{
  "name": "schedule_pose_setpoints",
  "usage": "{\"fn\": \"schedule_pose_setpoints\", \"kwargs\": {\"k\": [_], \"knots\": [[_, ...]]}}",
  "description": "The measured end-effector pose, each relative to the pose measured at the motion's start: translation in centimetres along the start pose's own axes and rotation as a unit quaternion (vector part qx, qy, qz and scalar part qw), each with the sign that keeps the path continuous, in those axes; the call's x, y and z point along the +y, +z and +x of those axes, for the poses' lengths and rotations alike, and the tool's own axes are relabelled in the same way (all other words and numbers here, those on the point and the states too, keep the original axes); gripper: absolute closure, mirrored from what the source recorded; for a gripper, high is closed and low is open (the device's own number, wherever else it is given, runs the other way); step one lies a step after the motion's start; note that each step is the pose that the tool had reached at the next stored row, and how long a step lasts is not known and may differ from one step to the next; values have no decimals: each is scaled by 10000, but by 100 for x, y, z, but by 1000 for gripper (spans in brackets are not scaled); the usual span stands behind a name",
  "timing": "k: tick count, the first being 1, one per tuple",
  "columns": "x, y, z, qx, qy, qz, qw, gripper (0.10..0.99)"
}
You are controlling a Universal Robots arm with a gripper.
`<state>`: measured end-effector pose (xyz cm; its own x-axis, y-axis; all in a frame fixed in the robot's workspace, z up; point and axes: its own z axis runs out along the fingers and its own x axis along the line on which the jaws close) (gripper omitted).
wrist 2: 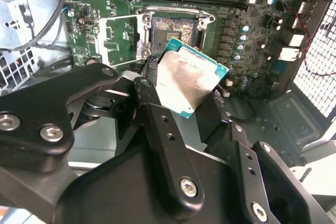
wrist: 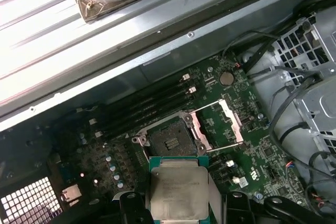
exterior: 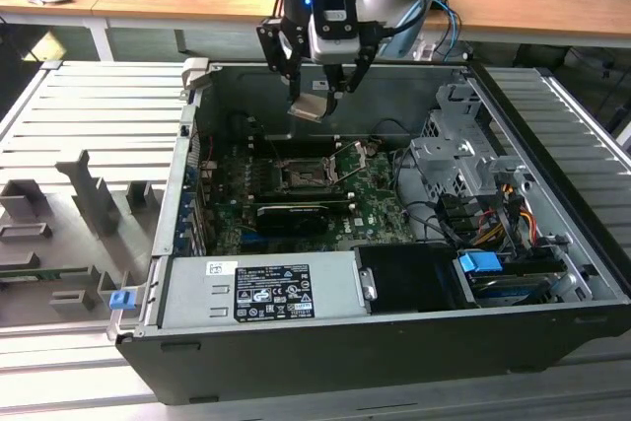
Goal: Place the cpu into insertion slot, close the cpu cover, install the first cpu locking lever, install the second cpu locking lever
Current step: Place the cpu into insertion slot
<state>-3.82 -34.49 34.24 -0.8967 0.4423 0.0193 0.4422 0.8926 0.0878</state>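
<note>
Now the gripper [exterior: 317, 89] hangs inside the open computer case [exterior: 325, 362], its black fingers [wrist: 130, 205] spread wide and holding two opposite edges of the cpu [exterior: 311, 106]. The chip is held in the air above the insertion slot [exterior: 301, 175], not touching it, and it sits tilted in the exterior view, its pale metal face showing.

In both wrist views the cpu [wrist 2: 189, 82] [wrist: 178, 187] lies just beside the insertion slot [wrist 2: 170, 32] [wrist: 168, 140] in the frame. The slot's dark square of contacts is bare inside its silver rim.

The cpu cover [wrist: 220, 124] is swung open. It lies on the green motherboard [exterior: 380, 209], hinged at one edge of the slot and turned away from it, with the board visible through its cut-out middle [wrist 2: 122, 38].

On the far side of the slot from the gripper run the long dark memory slots [wrist: 142, 106]. Beyond the open cover sits a round coin battery [wrist: 226, 78].

In the exterior view a long black card [exterior: 291, 214] lies just below the slot. Further down is the grey power supply [exterior: 261, 288]. A metal drive cage [exterior: 458, 160] stands well apart from the slot, toward the exterior view's right.
</note>
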Motion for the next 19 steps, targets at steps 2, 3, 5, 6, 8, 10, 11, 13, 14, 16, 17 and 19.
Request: {"fn": "schedule_pose_setpoints", "kwargs": {"k": [2, 3, 5, 6, 8, 10, 11, 13, 14, 16, 17, 19], "knots": [[0, 3, 0, -12, 136, -3, 9999, 553], [0, 5, 0, -20, 224, -5, 9997, 553], [-1, 10, 0, -34, 381, -8, 9993, 553], [-1, 12, 0, -41, 461, -9, 9989, 553], [-1, 18, 0, -58, 643, -11, 9979, 553], [-2, 21, 0, -73, 799, -12, 9968, 553], [-2, 23, 0, -77, 855, -13, 9963, 553], [-2, 27, 0, -94, 1040, -16, 9945, 553], [-3, 29, 0, -98, 1093, -18, 9940, 553], [-3, 39, -1, -110, 1224, -21, 9924, 553], [-4, 49, -1, -112, 1247, -21, 9921, 553], [-5, 61, -1, -112, 1255, -21, 9920, 553]]}}
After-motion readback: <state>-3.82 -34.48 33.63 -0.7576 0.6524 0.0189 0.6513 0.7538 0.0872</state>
